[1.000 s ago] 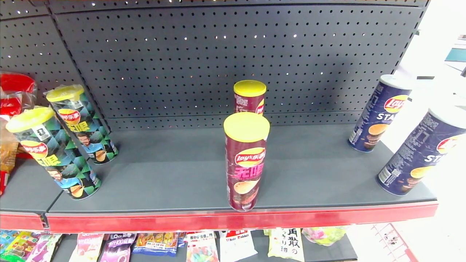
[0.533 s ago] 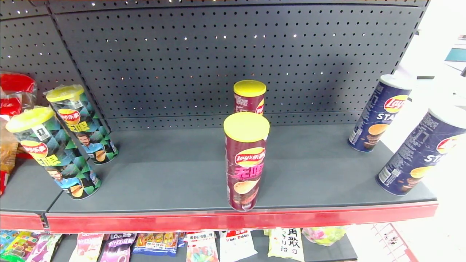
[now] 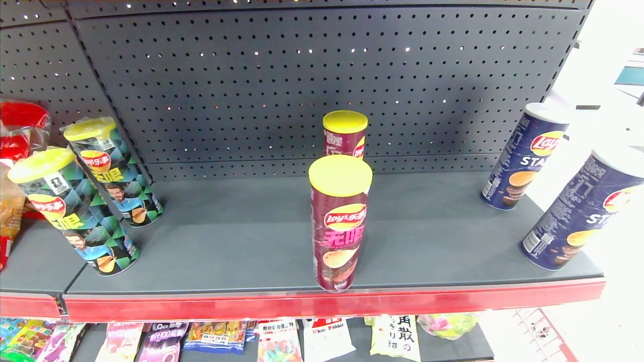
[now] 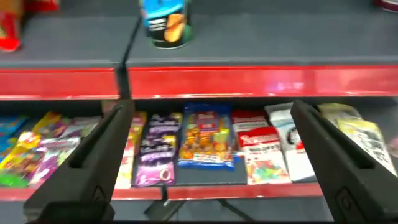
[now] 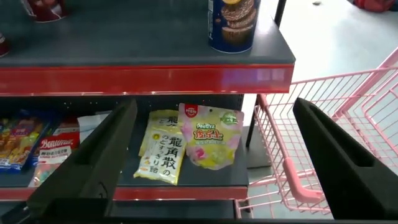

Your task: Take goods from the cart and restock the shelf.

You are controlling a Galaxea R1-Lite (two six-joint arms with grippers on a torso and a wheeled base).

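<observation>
**Desk:** What stood behind the stock?

**Me:** A dark pegboard panel (image 3: 251, 75) rose behind the grey shelf (image 3: 241, 241) with its red front lip. I took the front maroon can (image 3: 338, 226), upright at that lip, as my landmark.

**Desk:** Labels?

**Me:** It carried a red-and-yellow logo, pink characters and a chip picture under a yellow lid. Straight behind it stood a second maroon can (image 3: 345, 133), its lower half hidden. Left of it were two green-patterned cans (image 3: 75, 211), and right of it two navy cans (image 3: 523, 156), the nearer one's top lost in glare.

**Desk:** The cart?

**Me:** The pink cart (image 5: 292, 183) sat below and right of the landmark, past the shelf's end. I couldn't see what it held. Snack packets (image 3: 282, 342) lay on the tier beneath.

**Desk:** Grippers?

**Me:** My left gripper (image 4: 208, 109) and right gripper (image 5: 214, 106) both had their fingers spread wide, holding nothing.
</observation>
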